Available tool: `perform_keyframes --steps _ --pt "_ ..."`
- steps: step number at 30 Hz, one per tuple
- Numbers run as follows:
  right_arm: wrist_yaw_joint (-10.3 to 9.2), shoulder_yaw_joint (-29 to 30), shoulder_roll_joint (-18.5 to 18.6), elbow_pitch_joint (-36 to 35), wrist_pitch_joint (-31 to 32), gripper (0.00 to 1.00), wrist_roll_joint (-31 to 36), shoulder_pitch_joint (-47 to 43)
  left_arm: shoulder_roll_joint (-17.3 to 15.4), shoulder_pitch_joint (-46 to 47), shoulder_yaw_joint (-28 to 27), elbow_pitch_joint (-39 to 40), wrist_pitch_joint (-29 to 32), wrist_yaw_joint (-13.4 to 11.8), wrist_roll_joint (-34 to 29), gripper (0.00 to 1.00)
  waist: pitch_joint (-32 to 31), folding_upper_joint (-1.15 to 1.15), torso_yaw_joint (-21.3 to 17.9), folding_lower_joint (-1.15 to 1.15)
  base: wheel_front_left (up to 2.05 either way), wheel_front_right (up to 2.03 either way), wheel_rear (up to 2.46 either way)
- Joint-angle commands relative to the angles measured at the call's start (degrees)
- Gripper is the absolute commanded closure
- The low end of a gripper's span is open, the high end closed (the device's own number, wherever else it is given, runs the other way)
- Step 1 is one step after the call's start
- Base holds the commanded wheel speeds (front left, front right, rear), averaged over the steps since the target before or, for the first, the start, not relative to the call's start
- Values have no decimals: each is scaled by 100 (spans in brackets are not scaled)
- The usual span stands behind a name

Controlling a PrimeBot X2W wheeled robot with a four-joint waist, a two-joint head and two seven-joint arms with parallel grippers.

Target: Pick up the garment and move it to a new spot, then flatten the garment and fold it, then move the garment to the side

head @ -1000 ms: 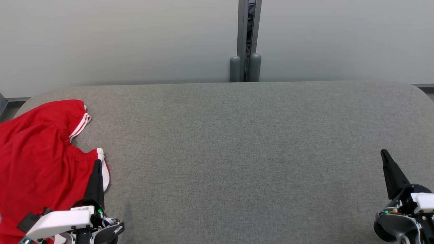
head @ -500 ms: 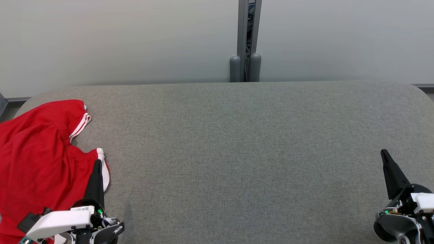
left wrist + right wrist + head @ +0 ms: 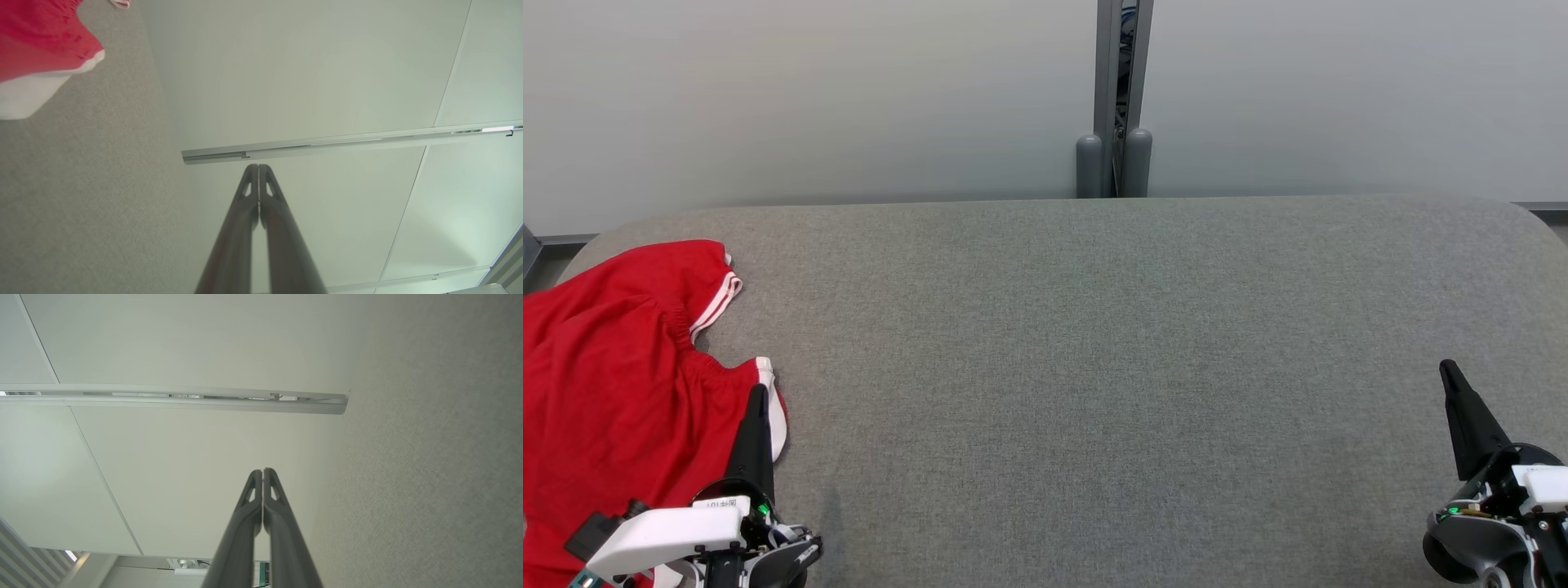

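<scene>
A red garment (image 3: 613,384) with white striped trim lies crumpled at the left end of the grey padded table (image 3: 1094,367), partly running off the head view's left edge. Its hem also shows in the left wrist view as red garment cloth (image 3: 41,45). My left gripper (image 3: 758,390) is shut and empty, its tip over the garment's right edge near the white trim. In its own wrist view the left gripper (image 3: 258,165) has its fingers pressed together. My right gripper (image 3: 1446,367) is shut and empty at the table's lower right; the right gripper (image 3: 262,469) points at the wall.
A pale partition wall (image 3: 809,98) runs behind the table, with a grey post (image 3: 1115,98) and two rounded feet at the middle. The table has rounded far corners.
</scene>
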State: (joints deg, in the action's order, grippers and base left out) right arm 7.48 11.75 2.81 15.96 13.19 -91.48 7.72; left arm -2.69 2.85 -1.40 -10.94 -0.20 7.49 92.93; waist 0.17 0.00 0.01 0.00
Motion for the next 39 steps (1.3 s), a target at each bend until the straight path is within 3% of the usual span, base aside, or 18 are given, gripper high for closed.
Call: perform_keyframes --steps 1,9,10,25,39 --pt "2 5 20 8 30 100 2 60 -19 111 -12 5 -3 32 19 100 0 0 0 0 0 0 0" --pt "2 5 20 8 30 100 2 60 -19 111 -12 5 -3 32 19 100 0 0 0 0 0 0 0" --pt "0 0 -2 6 -2 0 0 -2 1 -2 1 -8 0 -1 0 0 0 0 0 0 0 0 0" --pt "-3 -257 -83 -17 -433 0 216 -311 42 -179 230 -137 -223 -15 -344 0 0 0 0 0 0 0 0" --pt "-2 -369 -60 -437 -896 0 1468 -373 26 -128 349 190 -466 -194 -1683 0 6 0 -2 0 0 0 0"
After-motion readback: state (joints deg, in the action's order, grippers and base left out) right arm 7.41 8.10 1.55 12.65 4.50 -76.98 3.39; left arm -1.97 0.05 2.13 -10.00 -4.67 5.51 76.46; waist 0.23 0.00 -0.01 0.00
